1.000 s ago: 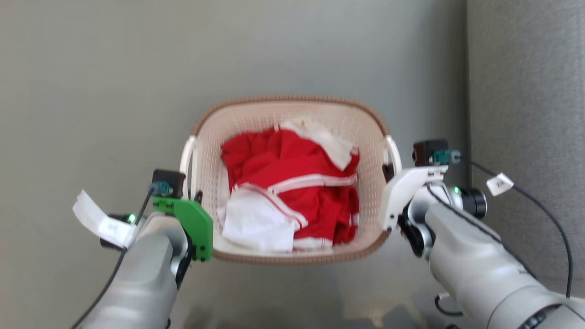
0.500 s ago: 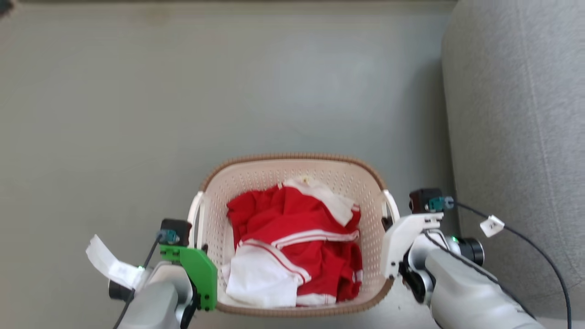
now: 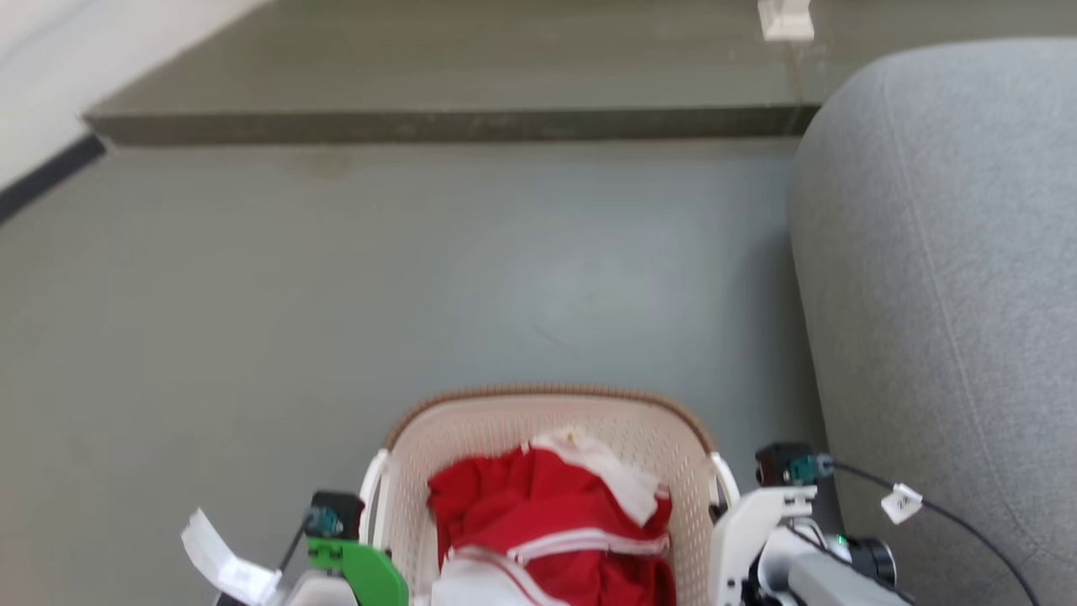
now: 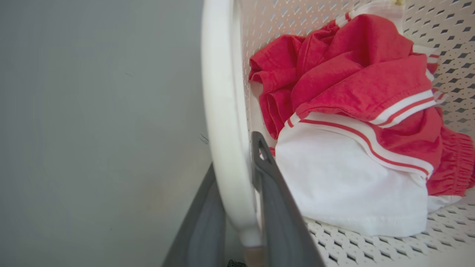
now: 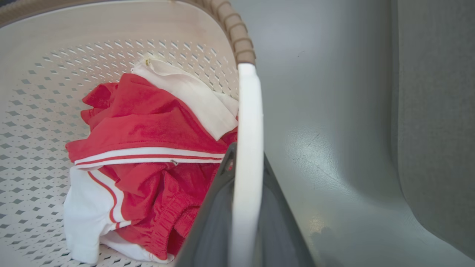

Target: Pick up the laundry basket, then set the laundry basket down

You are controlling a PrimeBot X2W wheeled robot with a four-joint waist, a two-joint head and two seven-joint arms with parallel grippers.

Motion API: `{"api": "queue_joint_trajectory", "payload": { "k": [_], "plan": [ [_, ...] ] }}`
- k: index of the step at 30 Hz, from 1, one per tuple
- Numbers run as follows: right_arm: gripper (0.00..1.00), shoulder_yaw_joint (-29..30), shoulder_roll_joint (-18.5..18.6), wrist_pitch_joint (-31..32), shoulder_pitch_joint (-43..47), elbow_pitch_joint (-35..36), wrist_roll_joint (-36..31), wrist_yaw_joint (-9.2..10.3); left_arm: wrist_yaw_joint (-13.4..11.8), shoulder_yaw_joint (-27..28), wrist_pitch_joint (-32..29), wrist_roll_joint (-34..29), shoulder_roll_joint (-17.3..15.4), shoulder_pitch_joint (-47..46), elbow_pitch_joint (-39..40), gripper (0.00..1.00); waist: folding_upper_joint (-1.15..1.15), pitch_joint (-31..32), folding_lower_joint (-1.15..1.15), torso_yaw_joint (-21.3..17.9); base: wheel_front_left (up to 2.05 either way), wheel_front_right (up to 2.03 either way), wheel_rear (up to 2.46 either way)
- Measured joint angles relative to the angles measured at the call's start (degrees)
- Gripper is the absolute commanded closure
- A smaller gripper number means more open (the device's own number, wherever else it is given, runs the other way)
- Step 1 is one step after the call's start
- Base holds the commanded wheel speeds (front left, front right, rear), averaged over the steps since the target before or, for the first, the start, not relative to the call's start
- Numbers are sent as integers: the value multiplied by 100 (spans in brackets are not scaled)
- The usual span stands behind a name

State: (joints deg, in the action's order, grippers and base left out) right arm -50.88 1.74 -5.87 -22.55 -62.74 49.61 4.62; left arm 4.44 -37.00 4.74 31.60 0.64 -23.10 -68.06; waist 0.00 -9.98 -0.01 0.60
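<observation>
The laundry basket [image 3: 547, 394], cream-white and perforated with a brown woven-look rim, shows at the bottom middle of the head view. Red and white clothes [image 3: 547, 522] lie in it. My left gripper [image 4: 235, 159] is shut on the basket's left white handle [image 4: 222, 92], one dark finger on each side. On the other side, my right gripper [image 5: 248, 159] is shut on the right white handle [image 5: 249, 111] in the same way. I cannot tell whether the basket touches the floor.
A grey sofa [image 3: 942, 295] stands close along the right of the basket. Open grey floor [image 3: 421, 278] stretches ahead to a low dark ledge [image 3: 437, 126]. A pale wall with a dark baseboard [image 3: 50, 168] runs at the far left.
The whole head picture has shifted: the basket and both arms now sit lower in it, and the ledge and more sofa have come into view. Both grippers still sit beside the handles.
</observation>
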Motion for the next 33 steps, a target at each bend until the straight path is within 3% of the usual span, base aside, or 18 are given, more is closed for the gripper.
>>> {"api": "queue_joint_trajectory", "payload": {
  "k": [14,33],
  "plan": [
    [100,-292,-15,48,396,40,211,40,-102,-169,-77,243,-13,373,58,100,0,900,0,36,0,0,0],
    [100,-498,9,89,379,97,379,155,-277,-360,-168,345,-53,382,207,100,0,968,0,23,0,0,0]
  ]
}}
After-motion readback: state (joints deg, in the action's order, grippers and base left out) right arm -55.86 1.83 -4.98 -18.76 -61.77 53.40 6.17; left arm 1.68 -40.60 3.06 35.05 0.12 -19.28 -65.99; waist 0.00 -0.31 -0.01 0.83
